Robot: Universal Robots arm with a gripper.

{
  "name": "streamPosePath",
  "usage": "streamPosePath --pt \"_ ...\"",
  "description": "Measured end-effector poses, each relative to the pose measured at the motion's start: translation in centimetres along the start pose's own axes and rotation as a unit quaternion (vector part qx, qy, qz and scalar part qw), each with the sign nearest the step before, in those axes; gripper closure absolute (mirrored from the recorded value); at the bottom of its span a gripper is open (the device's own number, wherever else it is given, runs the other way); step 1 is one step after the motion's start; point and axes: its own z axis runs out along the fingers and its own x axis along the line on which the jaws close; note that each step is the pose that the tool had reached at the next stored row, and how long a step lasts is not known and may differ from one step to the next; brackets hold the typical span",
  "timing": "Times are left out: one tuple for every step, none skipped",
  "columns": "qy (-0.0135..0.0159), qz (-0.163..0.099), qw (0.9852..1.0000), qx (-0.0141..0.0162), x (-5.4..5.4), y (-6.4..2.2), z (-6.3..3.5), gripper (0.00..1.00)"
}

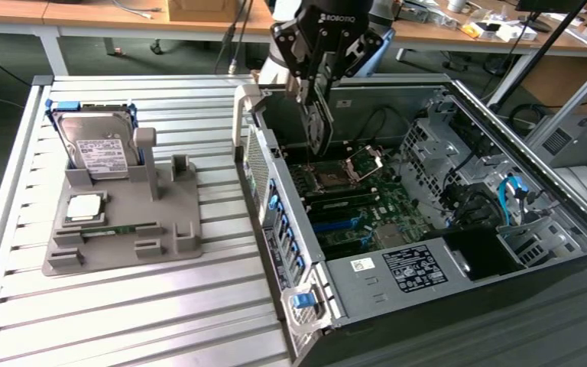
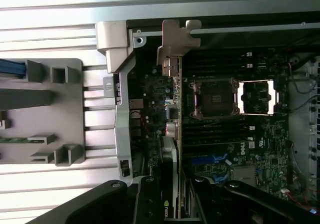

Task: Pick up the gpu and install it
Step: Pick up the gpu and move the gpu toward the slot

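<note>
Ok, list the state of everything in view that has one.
computer case: side open.
hand: shut on the gpu.
gpu: on edge over the case, not seated.
processor socket: cover flipped open.
hard drive: upright in the grey holder.
memory stick: lying in its holder slot.

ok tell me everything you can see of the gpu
The gpu is a thin flat black card with a silver-grey metal bracket at the end away from the gripper. The gripper is shut on it and holds it on edge, hanging down into the open case above the board, near the rear wall. Whether it touches the board cannot be told.
</note>
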Motion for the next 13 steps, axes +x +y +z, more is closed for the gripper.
streamPosePath --pt "0.0 0.0 1.0 0.0 -0.05 0.0 0.02 0.73" --pt "0.0 0.0 1.0 0.0 -0.09 0.0 0.04 0.73" --pt "0.0 0.0 1.0 0.0 -0.14 0.0 0.05 0.73" --pt "0.0 0.0 1.0 0.0 -0.19 0.0 0.07 0.73" --pt "0.0 0.0 1.0 0.0 -0.22 0.0 0.08 0.73" --pt "0.0 0.0 1.0 0.0 -0.25 0.01 0.09 0.73" --pt "0.0 0.0 1.0 0.0 -0.29 0.0 0.11 0.73" --pt "0.0 0.0 1.0 0.0 -0.31 0.01 0.12 0.73" --pt "0.0 0.0 1.0 0.0 -0.34 0.01 0.12 0.73" --pt "0.0 0.0 1.0 0.0 -0.36 0.01 0.14 0.73" --pt "0.0 0.0 1.0 0.0 -0.39 0.01 0.14 0.73" --pt "0.0 0.0 1.0 0.0 -0.41 0.01 0.15 0.73" --pt "0.0 0.0 1.0 0.0 -0.43 0.01 0.17 0.73"
